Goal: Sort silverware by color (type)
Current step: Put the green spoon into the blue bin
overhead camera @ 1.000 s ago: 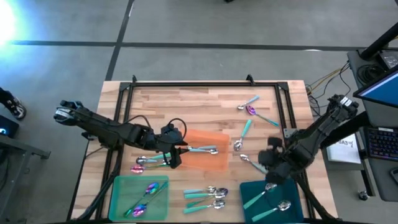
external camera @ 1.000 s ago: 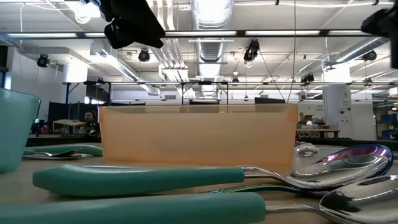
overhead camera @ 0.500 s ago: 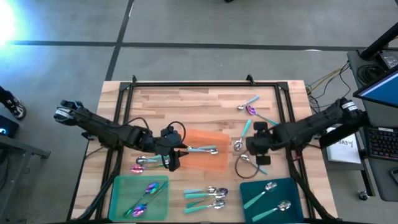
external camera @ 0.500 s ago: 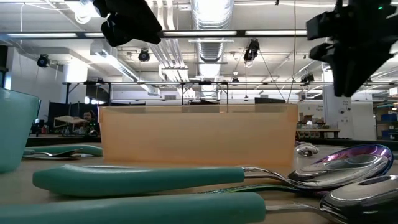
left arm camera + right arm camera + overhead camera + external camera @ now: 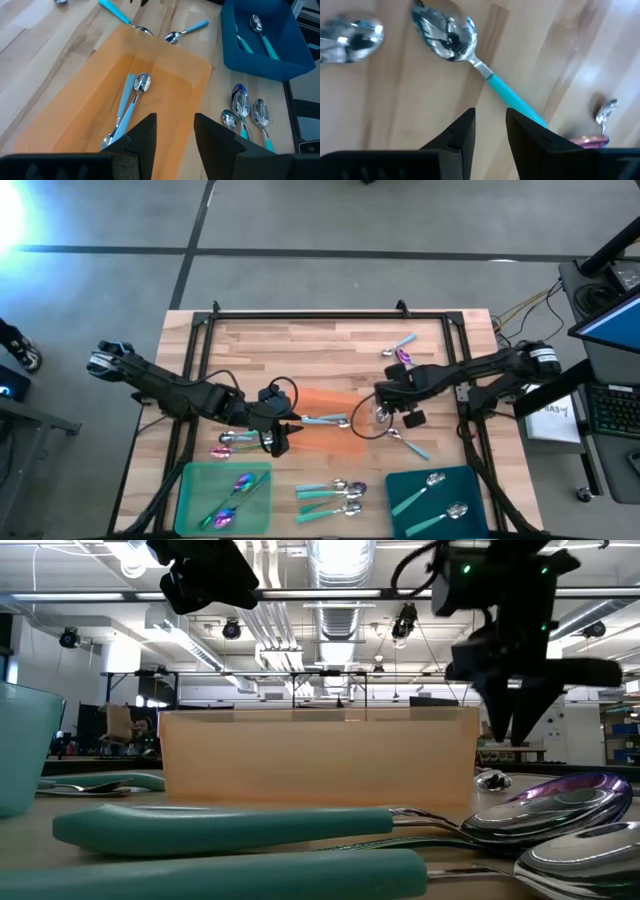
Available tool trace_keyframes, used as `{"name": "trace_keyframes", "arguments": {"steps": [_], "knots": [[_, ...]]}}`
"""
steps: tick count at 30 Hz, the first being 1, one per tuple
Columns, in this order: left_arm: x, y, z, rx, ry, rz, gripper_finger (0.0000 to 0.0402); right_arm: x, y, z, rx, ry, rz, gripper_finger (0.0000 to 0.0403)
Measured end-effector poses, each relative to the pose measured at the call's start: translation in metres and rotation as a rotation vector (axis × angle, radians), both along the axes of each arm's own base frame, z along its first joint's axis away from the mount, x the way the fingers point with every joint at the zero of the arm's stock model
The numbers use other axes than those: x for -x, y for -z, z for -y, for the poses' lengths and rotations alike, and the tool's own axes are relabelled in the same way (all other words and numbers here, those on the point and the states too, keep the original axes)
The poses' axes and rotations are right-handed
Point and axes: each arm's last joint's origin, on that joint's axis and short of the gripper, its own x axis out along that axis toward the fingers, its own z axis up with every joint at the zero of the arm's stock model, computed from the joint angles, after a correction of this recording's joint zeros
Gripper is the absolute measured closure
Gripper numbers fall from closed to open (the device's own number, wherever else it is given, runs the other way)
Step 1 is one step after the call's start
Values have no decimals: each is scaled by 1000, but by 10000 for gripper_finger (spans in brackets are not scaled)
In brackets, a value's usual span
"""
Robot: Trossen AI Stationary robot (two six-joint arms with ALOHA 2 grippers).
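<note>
The silverware lies scattered. Two light-blue spoons (image 5: 131,100) lie in the orange tray (image 5: 335,402). Teal-handled spoons lie in the teal tray (image 5: 470,480), and purple-bowled ones in the green tray (image 5: 195,480). Four more spoons (image 5: 335,495) lie near the front edge, and a few spoons (image 5: 400,350) at the far right. My left gripper (image 5: 174,132) hovers open over the orange tray's left end. My right gripper (image 5: 490,127) hangs open, pointing down, just right of the orange tray. Below it lies a teal-handled spoon (image 5: 470,55), which it does not touch.
A black frame (image 5: 300,315) runs around the wooden table top. Another silver spoon bowl (image 5: 350,35) and a purple-bowled spoon (image 5: 590,142) lie close to my right gripper. Bare wood (image 5: 290,345) stretches along the far left.
My right gripper has swung from above the teal tray toward the table's left and far side, to the spot right of the orange tray. It has come down and rolled about its own axis. The spoons have not moved.
</note>
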Motion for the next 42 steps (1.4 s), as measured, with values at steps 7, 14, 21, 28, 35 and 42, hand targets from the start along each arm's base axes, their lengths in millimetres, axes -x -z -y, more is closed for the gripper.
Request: {"name": "trace_keyframes", "arguments": {"steps": [7,14,21,28,35,42], "knots": [[0,0,0,-1,0,-2,286,-12,27,17,5,-68,-115,275],[0,0,0,-3,1,-3,286,-17,40,29,4,-102,-157,269],[0,0,0,-5,2,-3,286,-21,39,31,9,-105,-108,282],[0,0,0,-6,2,-4,286,-24,39,31,15,-133,-81,296],[0,0,0,-6,2,-5,286,-29,39,31,13,-163,-33,311],[0,0,0,-5,2,-5,286,-26,44,30,-40,-162,-19,314]]}}
